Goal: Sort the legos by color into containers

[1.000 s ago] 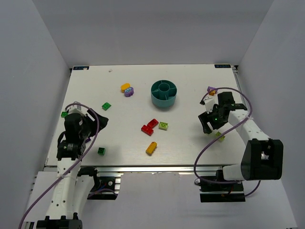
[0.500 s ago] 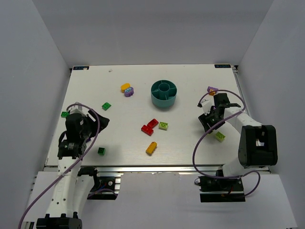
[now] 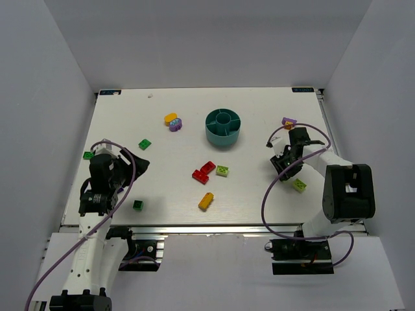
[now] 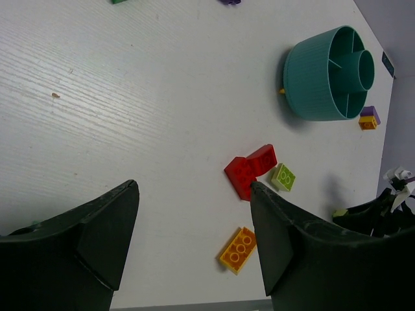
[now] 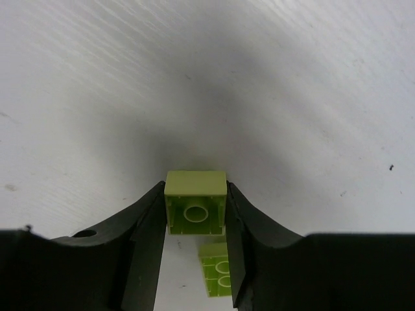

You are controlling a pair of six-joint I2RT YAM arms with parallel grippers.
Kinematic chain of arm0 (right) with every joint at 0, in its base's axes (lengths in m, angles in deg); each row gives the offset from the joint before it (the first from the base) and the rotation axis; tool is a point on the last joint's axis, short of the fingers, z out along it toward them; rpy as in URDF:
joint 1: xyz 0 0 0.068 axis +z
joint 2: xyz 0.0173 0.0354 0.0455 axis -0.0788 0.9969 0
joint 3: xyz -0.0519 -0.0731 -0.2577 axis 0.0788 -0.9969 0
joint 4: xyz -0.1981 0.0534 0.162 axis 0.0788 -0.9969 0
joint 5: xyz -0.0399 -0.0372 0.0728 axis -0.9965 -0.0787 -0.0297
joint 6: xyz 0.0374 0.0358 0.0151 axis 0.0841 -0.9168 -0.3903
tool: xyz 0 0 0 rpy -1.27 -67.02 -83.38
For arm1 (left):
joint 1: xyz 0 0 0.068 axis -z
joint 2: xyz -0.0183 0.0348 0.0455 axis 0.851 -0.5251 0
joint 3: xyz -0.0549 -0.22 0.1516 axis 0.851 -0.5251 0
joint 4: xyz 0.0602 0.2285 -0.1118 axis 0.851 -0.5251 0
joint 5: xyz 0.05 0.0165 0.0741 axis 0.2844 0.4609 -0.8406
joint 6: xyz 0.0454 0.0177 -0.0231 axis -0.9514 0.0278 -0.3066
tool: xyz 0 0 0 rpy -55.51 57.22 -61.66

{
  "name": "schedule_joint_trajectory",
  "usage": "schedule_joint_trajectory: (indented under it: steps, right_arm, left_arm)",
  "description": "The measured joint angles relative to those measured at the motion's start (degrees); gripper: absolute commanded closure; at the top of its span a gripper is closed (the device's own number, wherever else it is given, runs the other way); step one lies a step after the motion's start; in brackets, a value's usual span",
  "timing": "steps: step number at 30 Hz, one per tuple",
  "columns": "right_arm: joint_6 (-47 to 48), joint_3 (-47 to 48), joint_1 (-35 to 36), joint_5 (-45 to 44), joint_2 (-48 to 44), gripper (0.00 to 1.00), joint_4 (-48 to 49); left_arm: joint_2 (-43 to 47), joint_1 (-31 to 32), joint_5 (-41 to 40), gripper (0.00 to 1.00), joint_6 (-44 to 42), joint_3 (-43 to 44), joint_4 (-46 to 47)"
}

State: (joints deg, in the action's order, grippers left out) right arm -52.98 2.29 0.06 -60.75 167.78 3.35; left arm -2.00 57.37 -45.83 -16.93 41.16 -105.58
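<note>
— Lime brick [image 5: 195,201]: where do we have it?
— Our right gripper [image 5: 194,194] pinches it between both fingers, just beside a second lime brick [image 5: 217,273], well apart from the dish [image 4: 311,84].
— And our left gripper [image 4: 194,188]?
— Spread wide, holding nothing.

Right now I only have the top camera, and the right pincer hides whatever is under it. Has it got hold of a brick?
Observer: Yes. In the right wrist view, the right pincer has its fingers pressed against both sides of a small lime green plastic brick.
Operator: Which way is that brick turned?
Observer: Its hollow underside, with one round tube, faces the wrist camera.
Operator: And the other arm?
Observer: The left pincer is open, with nothing in its grip.
</note>
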Motion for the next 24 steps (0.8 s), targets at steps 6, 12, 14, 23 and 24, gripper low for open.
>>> schedule_joint_trajectory:
  steps: [6, 12, 14, 23, 24]
  right_arm:
    - [0.79, 4.15, 0.0, 10.58, -4.07, 1.0, -2.4]
    - [-3.26, 10.05, 1.38, 25.83, -8.94, 1.0, 4.7]
    - [-6.25, 10.29, 2.82, 28.65, -9.22, 1.0, 9.7]
    - [-18.82, 17.18, 9.09, 32.33, 0.81, 1.0, 28.98]
    - [-19.61, 17.77, 9.51, 32.35, 1.86, 1.0, 30.95]
  left_arm:
    - [0.04, 0.0, 0.28, 0.21, 0.59, -0.13, 0.22]
    - [0.02, 0.0, 0.76, 0.21, 1.33, -0.17, 0.9]
    - [-0.04, 0.0, 0.87, 0.21, 1.46, -0.17, 1.11]
    - [-0.22, 0.0, 0.87, 0.21, 2.47, -0.17, 1.29]
    - [-0.2, 0.0, 0.85, 0.21, 2.62, -0.17, 1.27]
